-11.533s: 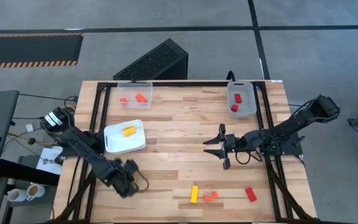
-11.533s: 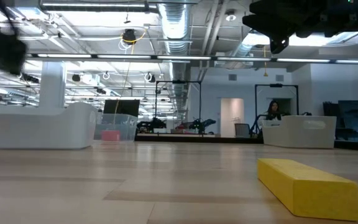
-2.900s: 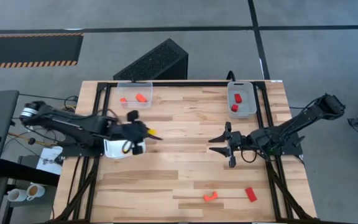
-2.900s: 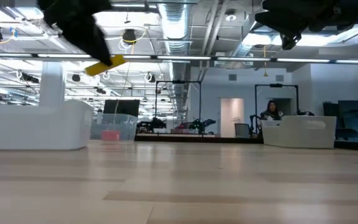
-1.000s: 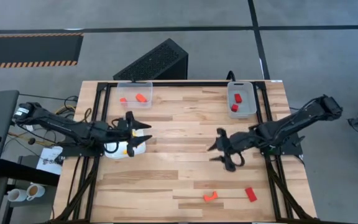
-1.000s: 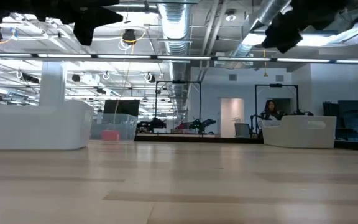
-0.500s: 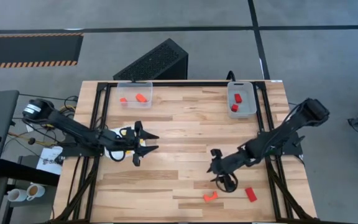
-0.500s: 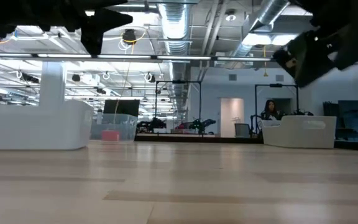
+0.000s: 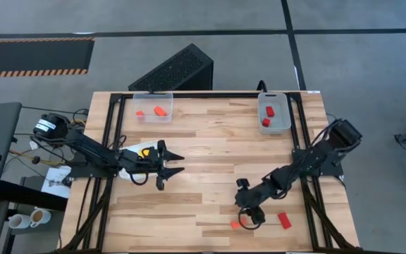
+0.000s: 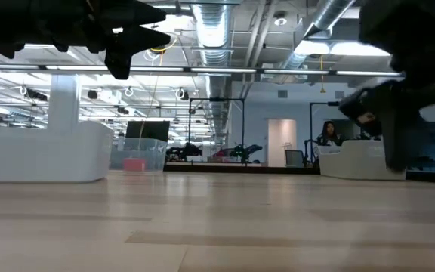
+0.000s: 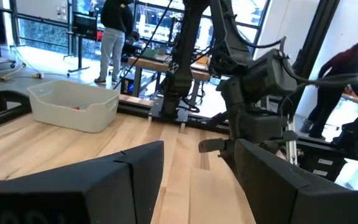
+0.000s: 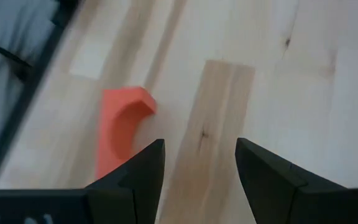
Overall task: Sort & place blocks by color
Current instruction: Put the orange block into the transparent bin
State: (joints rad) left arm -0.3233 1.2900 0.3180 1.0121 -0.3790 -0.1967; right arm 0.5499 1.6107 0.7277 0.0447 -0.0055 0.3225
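Note:
My right gripper (image 9: 249, 218) is open and points down at the table near its near edge. An orange arch block (image 9: 237, 224) lies flat just beside it; in the right wrist view the arch (image 12: 120, 127) sits next to one finger, not between the two (image 12: 197, 162). A red block (image 9: 285, 220) lies to the arch's right. My left gripper (image 9: 177, 163) is open and empty, held above the table just right of the white tray (image 9: 127, 151), where a yellow block (image 9: 146, 150) shows. The left wrist view shows its spread fingers (image 11: 197, 168).
A clear bin (image 9: 152, 106) at the far edge, left of centre, holds two red-orange blocks. A second bin (image 9: 274, 113) at the far right holds two red blocks. The left arm covers most of the tray. Bare wood lies between the grippers. People stand in the room beyond.
My right gripper has swung toward the table's near edge, tipped downward and dropped close to the orange arch. My left gripper has moved toward the right and the far edge, and has opened. A yellow block is gone from near the table's near edge; the other blocks have not moved.

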